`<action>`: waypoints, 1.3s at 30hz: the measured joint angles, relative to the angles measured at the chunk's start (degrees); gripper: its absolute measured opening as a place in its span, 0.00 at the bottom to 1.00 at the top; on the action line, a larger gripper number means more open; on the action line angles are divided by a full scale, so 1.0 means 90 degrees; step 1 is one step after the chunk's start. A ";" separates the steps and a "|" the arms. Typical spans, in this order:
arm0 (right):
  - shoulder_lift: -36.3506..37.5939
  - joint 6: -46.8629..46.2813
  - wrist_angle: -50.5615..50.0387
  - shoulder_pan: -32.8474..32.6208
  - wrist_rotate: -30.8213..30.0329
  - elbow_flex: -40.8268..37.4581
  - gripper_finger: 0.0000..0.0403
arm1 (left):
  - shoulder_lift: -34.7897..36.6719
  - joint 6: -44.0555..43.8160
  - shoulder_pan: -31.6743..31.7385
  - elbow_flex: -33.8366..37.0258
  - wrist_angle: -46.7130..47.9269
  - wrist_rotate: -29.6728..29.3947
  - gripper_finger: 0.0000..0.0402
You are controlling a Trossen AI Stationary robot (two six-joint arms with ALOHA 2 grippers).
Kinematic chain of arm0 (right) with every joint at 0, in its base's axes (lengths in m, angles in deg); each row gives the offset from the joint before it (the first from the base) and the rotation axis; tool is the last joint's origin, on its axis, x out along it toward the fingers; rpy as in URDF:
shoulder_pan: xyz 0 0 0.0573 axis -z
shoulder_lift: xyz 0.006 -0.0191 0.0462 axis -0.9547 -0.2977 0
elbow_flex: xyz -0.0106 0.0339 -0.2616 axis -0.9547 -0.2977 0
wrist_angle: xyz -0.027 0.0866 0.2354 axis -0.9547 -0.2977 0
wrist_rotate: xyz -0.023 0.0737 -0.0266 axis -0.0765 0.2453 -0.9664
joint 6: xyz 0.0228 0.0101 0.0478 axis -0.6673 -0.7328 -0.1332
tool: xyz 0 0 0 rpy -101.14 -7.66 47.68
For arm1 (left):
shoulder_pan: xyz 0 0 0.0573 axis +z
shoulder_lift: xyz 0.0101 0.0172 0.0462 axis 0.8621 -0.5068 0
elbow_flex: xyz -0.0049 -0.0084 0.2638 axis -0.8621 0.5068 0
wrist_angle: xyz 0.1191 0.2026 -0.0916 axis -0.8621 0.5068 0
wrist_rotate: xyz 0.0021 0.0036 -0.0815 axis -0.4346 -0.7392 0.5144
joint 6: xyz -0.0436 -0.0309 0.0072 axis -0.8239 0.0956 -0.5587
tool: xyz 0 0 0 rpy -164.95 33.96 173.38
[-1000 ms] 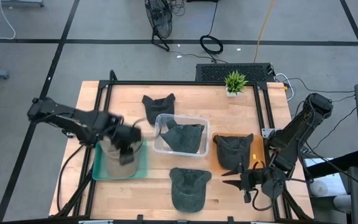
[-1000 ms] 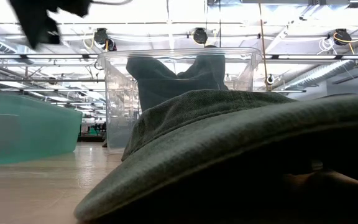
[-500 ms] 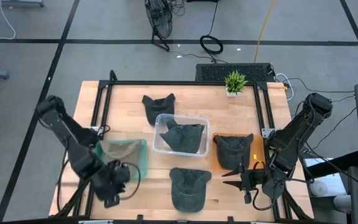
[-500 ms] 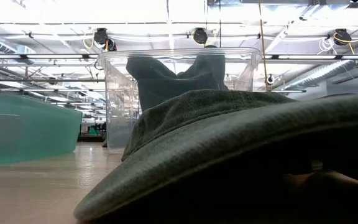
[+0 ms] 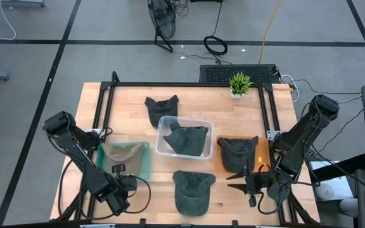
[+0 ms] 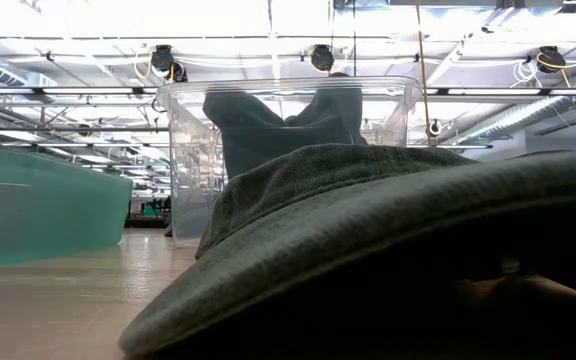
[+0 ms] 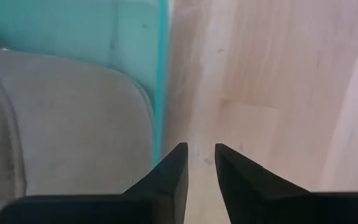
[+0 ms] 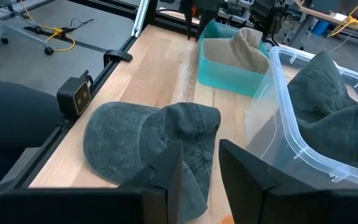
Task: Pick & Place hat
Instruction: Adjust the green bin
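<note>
Wooden table: tan hat in teal bin, axis unclear; both tools empty, fingers apart.

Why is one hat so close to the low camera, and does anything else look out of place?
That dark hat lies at the table's front edge, filling the low view. Otherwise nothing stands out: a tan hat sits in the teal bin, a dark one in the clear bin, and three more dark ones are around them.
</note>
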 joint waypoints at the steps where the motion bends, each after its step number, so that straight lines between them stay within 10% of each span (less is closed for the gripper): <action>1: 0.0000 0.0000 0.0002 0.0000 0.0000 0.0000 0.23 | 0.0011 -0.0035 0.0008 -0.0008 0.0065 -0.0003 0.22; 39: 0.0000 -0.0145 -0.0039 -0.0002 0.0031 -0.0005 0.23 | 0.0077 -0.0973 0.0584 0.0721 0.1557 0.0273 0.22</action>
